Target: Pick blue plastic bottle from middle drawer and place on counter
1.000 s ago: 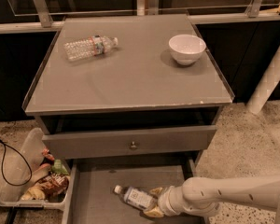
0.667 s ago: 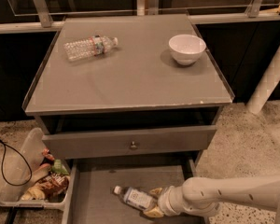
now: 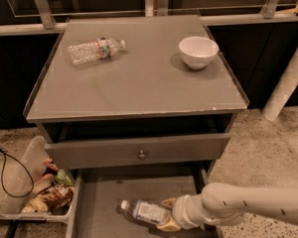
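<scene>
Tool [image 3: 167,215] in drawer [image 3: 103,202] at pale-blue bottle [image 3: 146,212] (white-capped, lying).

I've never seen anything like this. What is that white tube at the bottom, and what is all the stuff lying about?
The white tube is a robot's arm, reaching in from the picture's right. Its grasping tip, the end effector, is down in the open middle drawer, at one end of a blue plastic bottle lying on its side. It already grips the bottle. One camera took this, looking down from the front. On the counter above are a clear water bottle on its side and a white bowl.
</scene>
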Motion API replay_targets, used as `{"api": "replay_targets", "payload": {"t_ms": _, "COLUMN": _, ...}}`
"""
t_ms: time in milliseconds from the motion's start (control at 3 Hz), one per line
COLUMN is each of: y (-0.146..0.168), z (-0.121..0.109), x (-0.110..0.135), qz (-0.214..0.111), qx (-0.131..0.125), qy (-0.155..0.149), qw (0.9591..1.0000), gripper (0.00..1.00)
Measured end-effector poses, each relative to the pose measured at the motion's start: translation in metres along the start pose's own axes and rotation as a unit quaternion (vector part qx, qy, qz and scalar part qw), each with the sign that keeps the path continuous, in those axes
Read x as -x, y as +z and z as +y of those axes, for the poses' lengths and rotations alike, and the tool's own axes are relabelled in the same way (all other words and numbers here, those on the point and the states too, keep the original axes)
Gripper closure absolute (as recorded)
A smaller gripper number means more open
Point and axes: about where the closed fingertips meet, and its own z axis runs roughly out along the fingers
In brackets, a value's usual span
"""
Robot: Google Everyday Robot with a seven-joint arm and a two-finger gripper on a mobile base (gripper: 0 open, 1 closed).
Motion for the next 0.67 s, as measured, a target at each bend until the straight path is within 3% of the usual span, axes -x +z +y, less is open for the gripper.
{"api": "replay_targets", "payload": {"t_ms": 333, "y": -0.053, "z": 0.014, "x": 0.02, "qz": -0.007, "qx": 0.009, "qy": -0.051, "qw": 0.9986, "gripper": 1.0}}
{"api": "replay_targets", "payload": {"t_ms": 667, "y": -0.113, "z": 0.024, "x": 0.046, "qz": -0.015, "qx": 0.0, "qy": -0.097, "qw": 0.9951, "gripper": 1.0}}
